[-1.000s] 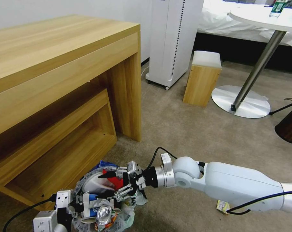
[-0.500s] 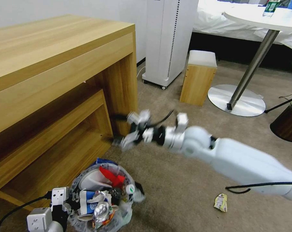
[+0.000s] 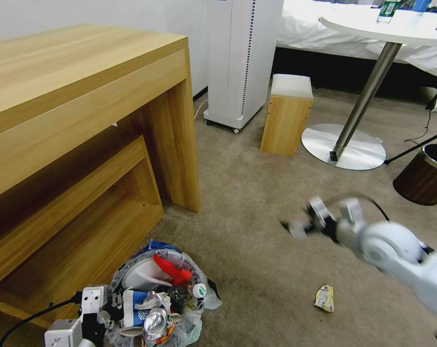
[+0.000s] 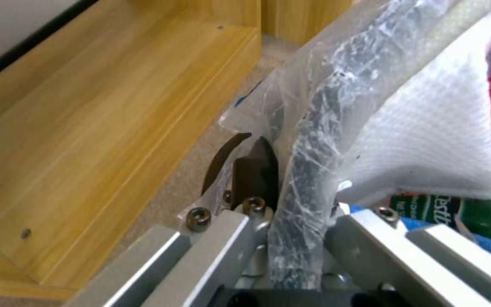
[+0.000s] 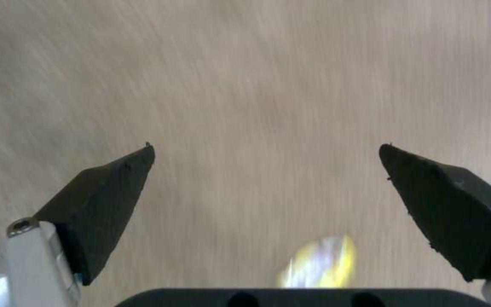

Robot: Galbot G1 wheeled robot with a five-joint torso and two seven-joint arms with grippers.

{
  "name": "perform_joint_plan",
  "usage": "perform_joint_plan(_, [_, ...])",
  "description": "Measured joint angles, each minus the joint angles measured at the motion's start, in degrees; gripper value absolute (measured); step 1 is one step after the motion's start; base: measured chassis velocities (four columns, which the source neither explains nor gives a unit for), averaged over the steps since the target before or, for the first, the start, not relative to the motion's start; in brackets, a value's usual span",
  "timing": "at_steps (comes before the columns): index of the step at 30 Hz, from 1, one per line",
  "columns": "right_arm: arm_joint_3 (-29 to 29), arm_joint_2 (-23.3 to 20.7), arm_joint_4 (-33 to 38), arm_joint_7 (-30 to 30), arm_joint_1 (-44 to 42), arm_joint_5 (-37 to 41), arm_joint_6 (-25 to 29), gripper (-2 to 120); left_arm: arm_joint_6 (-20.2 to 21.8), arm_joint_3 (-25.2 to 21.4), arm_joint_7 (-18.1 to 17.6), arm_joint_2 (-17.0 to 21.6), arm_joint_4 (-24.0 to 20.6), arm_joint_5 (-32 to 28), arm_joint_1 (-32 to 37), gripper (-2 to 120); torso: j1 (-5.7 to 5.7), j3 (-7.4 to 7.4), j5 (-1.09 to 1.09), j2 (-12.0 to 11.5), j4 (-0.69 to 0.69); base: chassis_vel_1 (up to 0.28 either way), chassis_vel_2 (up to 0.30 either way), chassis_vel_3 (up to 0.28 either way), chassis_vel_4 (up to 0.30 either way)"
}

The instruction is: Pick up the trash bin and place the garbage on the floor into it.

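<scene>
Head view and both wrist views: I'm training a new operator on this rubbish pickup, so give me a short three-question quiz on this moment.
1. True or false: the left gripper is shut on the rim of the trash bin.
2. The right gripper has its fingers: A) shut on a can, B) open over the carpet, C) shut on a slipper.
3. Which piece of litter lies on the carpet outside the bin?

Key
1. True: its fingers pinch the bag-covered rim.
2. B.
3. The yellow wrapper, right of the bin and below the right gripper.
</scene>
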Motion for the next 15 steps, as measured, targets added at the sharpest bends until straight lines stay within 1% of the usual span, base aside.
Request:
perform_joint_plan(1, [1.40,1.32,0.34,3.74,-2.90,1.46,-0.91,100,-0.05,-0.35,-0.08,0.46,-0.17,-0.26,0.34,0,0.00,0.00,0.10,0.00,0.01,0.000,0.000,0.000,0.000])
perform_joint_plan(2, [1.81,2.17,0.27,5.01,-4.23,1.16,-1.04,100,-0.05,-0.47,-0.25,0.73,-0.18,-0.72,0.37,0,0.00,0.00,0.05,0.00,0.02,0.000,0.000,0.000,0.000])
perform_joint_plan(3, [1.81,2.17,0.27,5.01,-4.23,1.16,-1.04,100,-0.05,-0.47,-0.25,0.73,-0.18,-0.72,0.37,0,0.00,0.00,0.05,0.00,0.02,0.000,0.000,0.000,0.000])
perform_joint_plan(4, [2.29,3.20,-0.32,4.72,-5.41,-0.78,-1.06,100,-0.05,-0.69,-0.53,1.34,-0.18,-1.39,0.32,0,0.00,0.00,0.01,0.00,0.02,0.000,0.000,0.000,0.000])
perform_joint_plan(7, [2.49,4.31,-0.74,3.63,-5.88,-2.92,-1.05,100,-0.06,-0.69,-0.61,1.58,-0.15,-1.55,0.28,0,0.00,0.00,0.07,0.00,0.01,0.000,0.000,0.000,0.000])
perform_joint_plan(10, [2.52,5.19,-0.73,2.29,-4.53,-4.42,-0.08,100,-0.36,0.68,-0.43,0.94,0.75,-0.75,-0.38,0,0.00,0.01,0.02,0.00,0.02,0.000,0.000,0.000,0.000])
perform_joint_plan(11, [2.83,5.37,-0.55,0.65,-4.05,-5.28,1.66,100,-0.46,1.17,-0.24,0.73,1.02,-0.50,-0.58,0,0.01,0.01,0.02,0.00,0.02,0.000,0.000,0.000,0.000])
perform_joint_plan(12, [3.63,5.54,-0.26,-1.97,-3.55,-7.21,5.09,100,-0.54,1.51,-0.10,0.57,1.26,-0.02,-0.59,0,0.01,0.01,0.02,0.00,0.02,0.000,0.000,0.000,0.000])
perform_joint_plan(13, [3.63,5.54,-0.26,-1.97,-3.55,-7.21,5.09,100,-0.54,1.51,-0.10,0.57,1.26,-0.02,-0.59,0,0.01,0.01,0.02,0.00,0.02,0.000,0.000,0.000,0.000])
perform_joint_plan(14, [4.43,5.60,0.04,-4.57,-3.30,-8.55,7.99,100,-0.67,1.77,0.17,0.50,1.40,0.68,-0.34,0,0.01,0.01,0.01,0.00,0.02,0.000,0.000,0.000,0.000])
perform_joint_plan(15, [4.92,5.61,0.41,-5.97,-3.14,-9.48,9.83,100,-0.66,1.95,0.26,0.37,1.47,1.08,-0.22,0,0.00,0.01,0.02,0.00,0.02,0.000,0.000,0.000,0.000])
